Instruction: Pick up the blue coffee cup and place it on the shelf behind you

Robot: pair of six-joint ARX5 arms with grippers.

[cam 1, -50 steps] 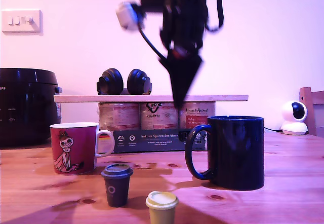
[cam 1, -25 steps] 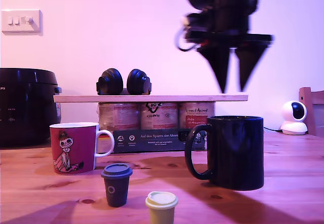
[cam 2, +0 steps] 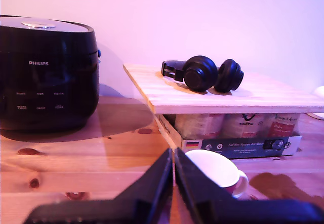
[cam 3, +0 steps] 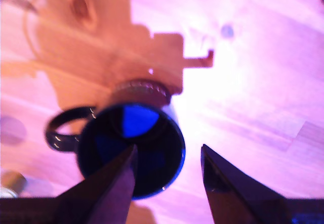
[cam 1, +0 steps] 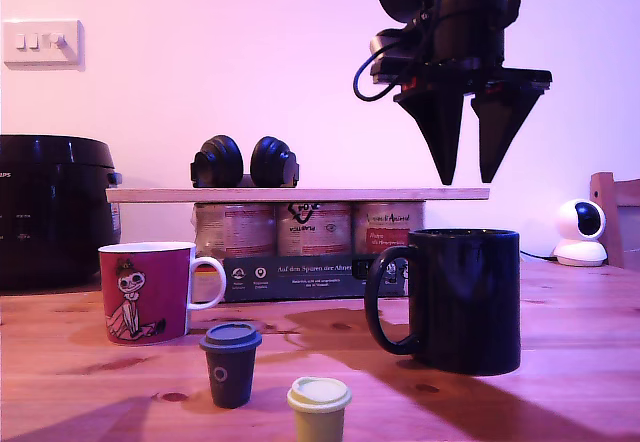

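The blue coffee cup [cam 1: 470, 302] stands on the wooden table toward the exterior view's right, its handle pointing to that view's left. My second gripper [cam 1: 468, 180] hangs open well above the cup, fingers pointing down and holding nothing. The second wrist view looks straight down into the cup [cam 3: 136, 148], which lies partly under one finger of the gripper [cam 3: 168, 149]. The shelf [cam 1: 300, 194] is a light plank resting on jars behind the cup. My first gripper [cam 2: 172, 155] is shut and empty, facing the shelf [cam 2: 228, 100]; it does not show in the exterior view.
Black headphones [cam 1: 245, 162] lie on the shelf. A red cartoon mug [cam 1: 145, 292], a small dark lidded cup [cam 1: 230, 362] and a yellowish lidded cup [cam 1: 319, 409] stand in front. A black rice cooker [cam 1: 50, 207] is at the exterior view's left, a white camera [cam 1: 580, 232] at its right.
The second arm swung toward the exterior view's right until it hung over the blue cup. Its fingers, seen as one edge a second ago, now show spread apart. The cups have not moved.
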